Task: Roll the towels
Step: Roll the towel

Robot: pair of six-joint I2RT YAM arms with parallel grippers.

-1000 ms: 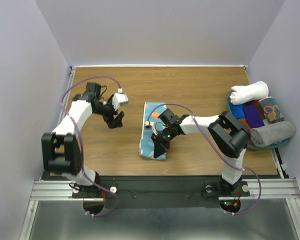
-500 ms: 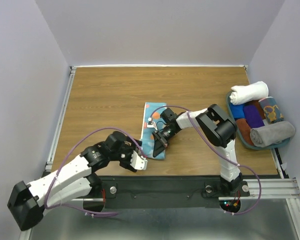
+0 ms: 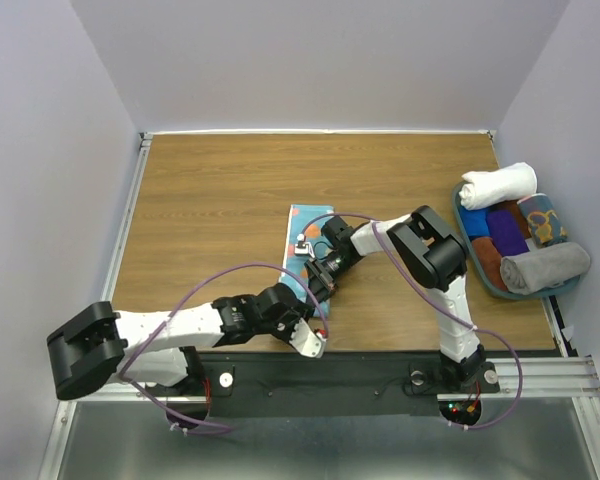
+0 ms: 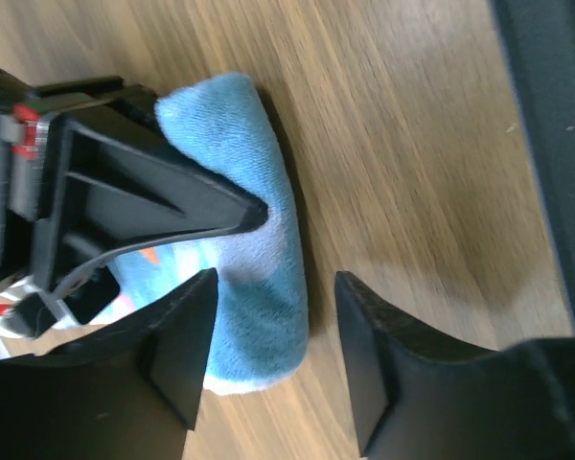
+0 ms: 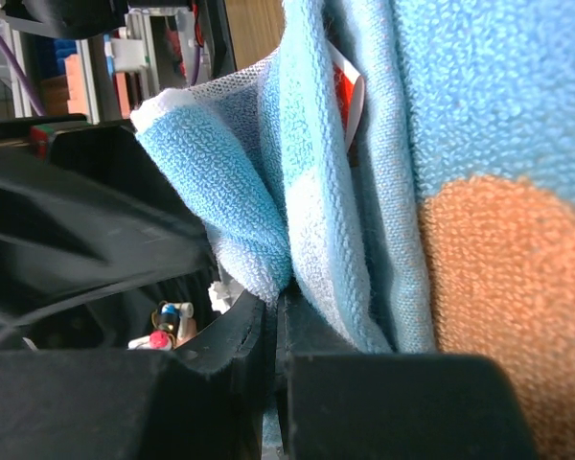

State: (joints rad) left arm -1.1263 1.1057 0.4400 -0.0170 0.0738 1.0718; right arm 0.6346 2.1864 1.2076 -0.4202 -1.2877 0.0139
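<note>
The light blue towel (image 3: 302, 228) with orange dots lies flat mid-table, its near end folded up. My right gripper (image 3: 318, 286) is shut on that lifted fold; the right wrist view shows its fingertips (image 5: 273, 309) pinching the blue cloth (image 5: 460, 125). My left gripper (image 3: 304, 308) is open at the towel's near end. In the left wrist view its fingers (image 4: 276, 287) straddle the rolled blue edge (image 4: 264, 287) without touching it, with the right gripper's black finger (image 4: 153, 196) just above. No mustard-yellow towel lies on the table.
A teal basket (image 3: 490, 288) at the right edge holds several rolled towels: white (image 3: 497, 184), grey (image 3: 545, 268), purple, and a dark patterned one (image 3: 545, 220). The table's front rail (image 3: 360, 372) runs just behind my left wrist.
My left arm swung from the far left down to the front and now reaches the towel's near end, open. My right gripper stays on the towel's near fold, shifted slightly.
</note>
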